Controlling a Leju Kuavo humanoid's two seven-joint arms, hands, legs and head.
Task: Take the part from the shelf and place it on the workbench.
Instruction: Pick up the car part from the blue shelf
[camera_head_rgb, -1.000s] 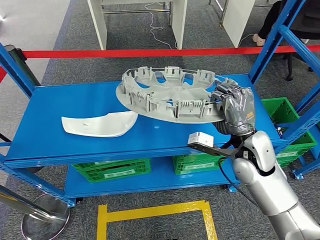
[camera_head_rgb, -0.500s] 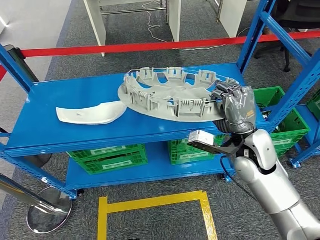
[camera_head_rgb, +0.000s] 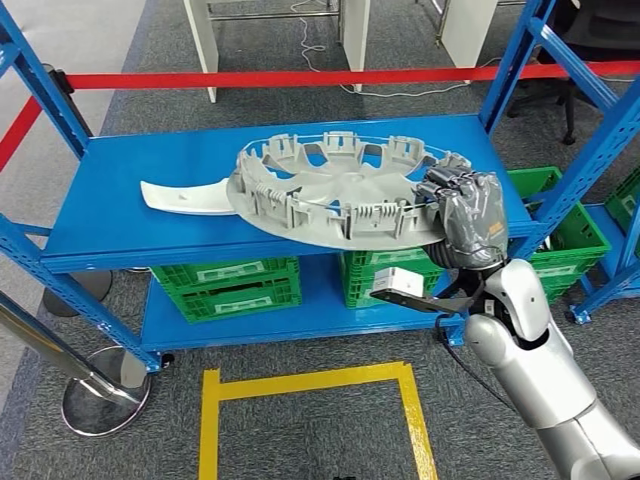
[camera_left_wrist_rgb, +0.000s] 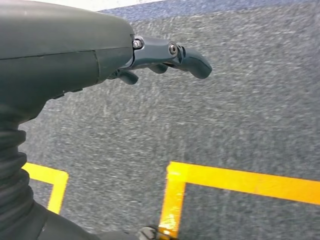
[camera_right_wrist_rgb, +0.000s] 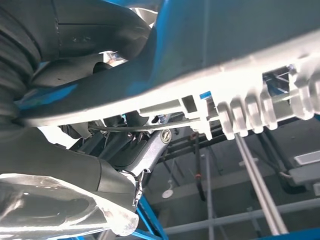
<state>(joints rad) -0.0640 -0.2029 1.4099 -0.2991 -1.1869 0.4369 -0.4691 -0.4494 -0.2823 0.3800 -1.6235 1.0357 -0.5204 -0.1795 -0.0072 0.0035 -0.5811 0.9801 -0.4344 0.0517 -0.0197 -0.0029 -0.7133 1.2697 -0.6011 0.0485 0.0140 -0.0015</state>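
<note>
A large round grey plastic wheel cover (camera_head_rgb: 340, 190), ribbed side up, hangs tilted just above the blue shelf (camera_head_rgb: 98, 220). My right hand (camera_head_rgb: 464, 215) grips its right rim; the right wrist view shows the hand (camera_right_wrist_rgb: 75, 165) closed under the cover's ribbed rim (camera_right_wrist_rgb: 241, 105). A flat white curved part (camera_head_rgb: 185, 196) lies on the shelf to the left, its right end hidden behind the cover. Over grey carpet hangs my left hand (camera_left_wrist_rgb: 75, 55), its fingers (camera_left_wrist_rgb: 185, 56) slightly curled and holding nothing.
Green crates (camera_head_rgb: 226, 285) sit on the lower shelf, another (camera_head_rgb: 566, 235) to the right. Blue uprights (camera_head_rgb: 528, 70) frame the rack. A red barrier tape (camera_head_rgb: 302, 78) runs behind. Yellow floor tape (camera_head_rgb: 302, 385) marks a box in front; a stanchion base (camera_head_rgb: 98, 400) stands at left.
The whole view has shifted as the camera moved. The wheel cover stays in my right hand and now overlaps the white part's right end, sitting nearer the shelf's front edge.
</note>
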